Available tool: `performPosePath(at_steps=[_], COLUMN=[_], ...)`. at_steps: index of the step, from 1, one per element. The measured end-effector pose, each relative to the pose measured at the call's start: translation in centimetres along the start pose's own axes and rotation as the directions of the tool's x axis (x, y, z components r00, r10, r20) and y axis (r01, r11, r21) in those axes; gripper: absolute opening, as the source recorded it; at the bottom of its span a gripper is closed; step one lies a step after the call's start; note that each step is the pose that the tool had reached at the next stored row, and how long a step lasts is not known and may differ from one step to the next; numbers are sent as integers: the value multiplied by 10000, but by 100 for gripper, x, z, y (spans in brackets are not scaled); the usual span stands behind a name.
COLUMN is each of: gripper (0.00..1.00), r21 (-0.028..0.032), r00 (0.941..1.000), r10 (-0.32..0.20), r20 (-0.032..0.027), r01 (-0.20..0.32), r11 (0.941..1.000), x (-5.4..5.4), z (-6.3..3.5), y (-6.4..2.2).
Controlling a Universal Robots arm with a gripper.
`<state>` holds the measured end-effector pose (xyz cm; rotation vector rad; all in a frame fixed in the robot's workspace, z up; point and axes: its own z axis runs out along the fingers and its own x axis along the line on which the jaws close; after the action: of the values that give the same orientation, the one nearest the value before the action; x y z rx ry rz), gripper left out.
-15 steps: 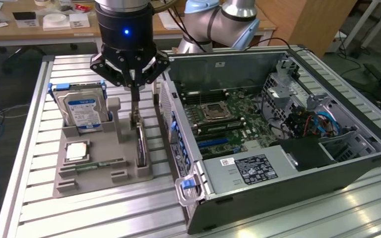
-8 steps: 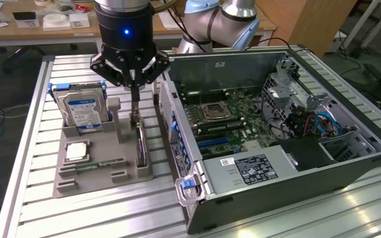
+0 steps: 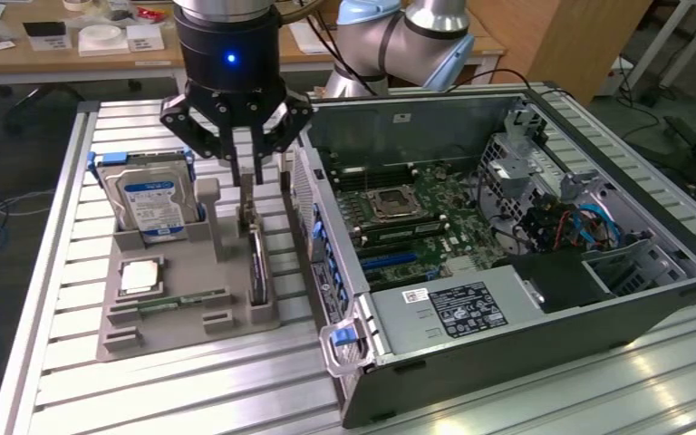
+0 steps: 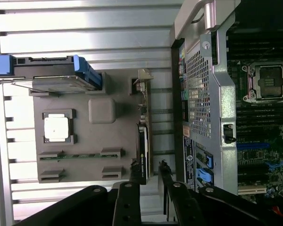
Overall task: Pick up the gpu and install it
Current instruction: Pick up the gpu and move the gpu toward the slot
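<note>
The gpu [image 3: 256, 258] is a thin black card standing on edge in a slot of the grey holder [image 3: 203, 319], with its pale bracket end toward the far side. My gripper [image 3: 251, 179] hangs straight above it, fingertips short of the bracket end. In the wrist view the gpu [image 4: 142, 141] runs toward my gripper [image 4: 148, 165]. The two fingertips [image 4: 163, 165] stand a little apart, above the card. A gap shows between one finger and the card. The gripper is open and holds nothing.
On the same holder are a silver hard drive [image 3: 149, 199], a square processor [image 3: 140, 276] and a green memory stick [image 3: 185, 299]. The open computer case [image 3: 529, 299] lies on the exterior view's right of the holder, motherboard [image 3: 409, 213] exposed. The slatted metal table [image 3: 58, 299] carries everything.
</note>
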<state>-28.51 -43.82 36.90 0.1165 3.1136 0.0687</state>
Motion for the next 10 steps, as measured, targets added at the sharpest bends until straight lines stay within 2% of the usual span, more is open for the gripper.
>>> performPosePath(at_steps=[2,4,5,10], gripper=[35,35,42,42], r21=[0,0,0,-1], r00=[10000,10000,10000,10000], r10=[0,0,0,0], r20=[0,0,0,1], r01=[0,0,0,0], r11=[10000,10000,10000,10000], x=[0,0,0,1], z=[0,0,0,11], y=[0,0,0,-1])
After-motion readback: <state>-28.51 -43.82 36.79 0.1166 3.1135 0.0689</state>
